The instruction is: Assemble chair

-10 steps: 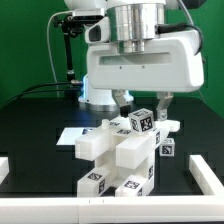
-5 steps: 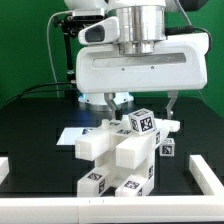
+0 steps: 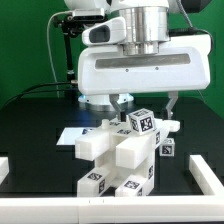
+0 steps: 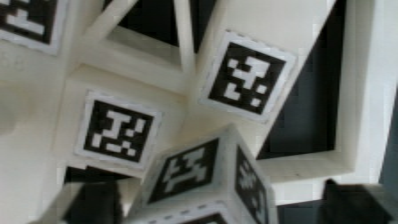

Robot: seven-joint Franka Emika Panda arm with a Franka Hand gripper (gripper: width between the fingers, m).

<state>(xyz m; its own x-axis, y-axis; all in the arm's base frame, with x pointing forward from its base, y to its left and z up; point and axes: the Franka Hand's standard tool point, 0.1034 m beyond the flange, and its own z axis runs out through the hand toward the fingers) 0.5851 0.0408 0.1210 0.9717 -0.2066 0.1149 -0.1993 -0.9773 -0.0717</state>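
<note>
Exterior view | chair (image 3: 120, 155) just below fingers (image 3: 172, 104), untouched | fingers spread wide, empty

Bright, even light fills the exterior view, where the chunky white plastic chair parts (image 3: 100, 143) stand sharp against the matte black table (image 3: 30, 130) with only faint shadows, while the close wrist view is soft, its black-and-white square tags (image 4: 244, 72) blurred at their edges
</note>
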